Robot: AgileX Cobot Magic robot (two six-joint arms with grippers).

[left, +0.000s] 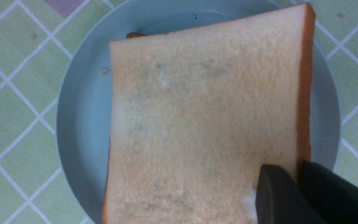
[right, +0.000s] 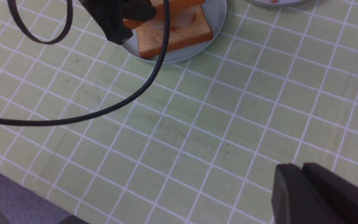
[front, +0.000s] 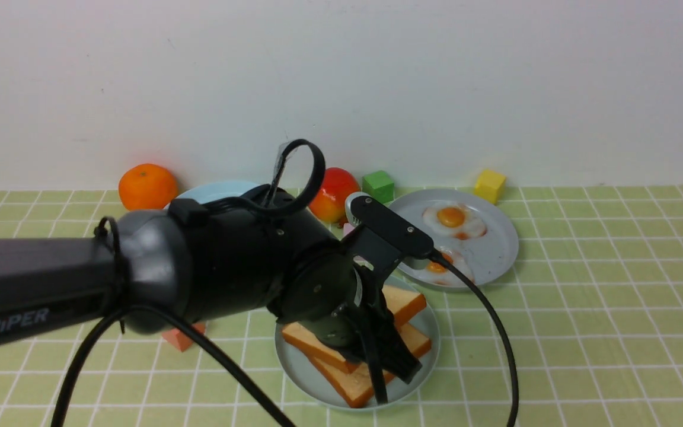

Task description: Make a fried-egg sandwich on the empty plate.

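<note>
Reaching in from the left, the left arm holds the left end effector point(front: 396, 384) low over the near plate point(front: 293, 369), which sits at the front middle of the green-tiled counter point(front: 614, 332). On that plate lies the sandwich point(front: 344, 385): a bottom slice point(front: 415, 343) with a top slice point(front: 405, 301) skewed on it, so their corners stick out past each other. In the right wrist view an egg point(right: 183, 21) shows between the slices as a pale patch with a red-brown fleck.

In the left wrist view the two dark fingers point(left: 275, 196) stand close together at one corner of the top slice. One is over its pale face and the other just outside the crust. The gap is narrow, and I cannot tell whether they pinch the slice or only touch it.

The right end effector point(right: 301, 168) hangs over bare counter, well apart from the near plate, its jaws pressed together on nothing.

Behind the sandwich a grey plate point(front: 495, 249) carries two more eggs point(front: 453, 218). Along the wall stand an orange point(front: 147, 187), a blue plate point(front: 217, 190), a red-yellow fruit point(front: 332, 193), a green cube point(front: 379, 185) and a yellow cube point(front: 490, 185). A pink block point(front: 182, 339) lies left of the near plate.
</note>
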